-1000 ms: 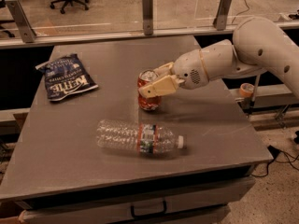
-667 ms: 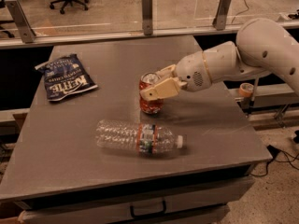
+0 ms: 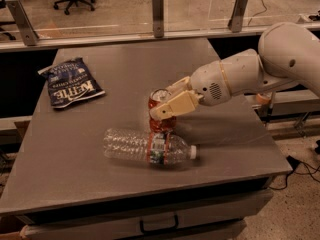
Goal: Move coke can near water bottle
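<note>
The red coke can (image 3: 160, 113) stands upright near the middle of the grey table (image 3: 100, 174), right behind the water bottle. The water bottle (image 3: 148, 146) lies on its side, white cap pointing right, with its label band at the middle. My gripper (image 3: 166, 102) reaches in from the right and is opening around the coke can, one finger across its front and one behind its top. The can's base is almost touching the bottle's upper side.
A dark blue chip bag (image 3: 70, 82) lies at the table's back left. A glass barrier with metal posts (image 3: 158, 14) runs along the far edge. A drawer handle (image 3: 159, 224) shows below the front edge. My white arm (image 3: 260, 69) spans the right side.
The gripper and the coke can have shifted slightly toward the front, closer to the water bottle. The bottle and chip bag have not moved.
</note>
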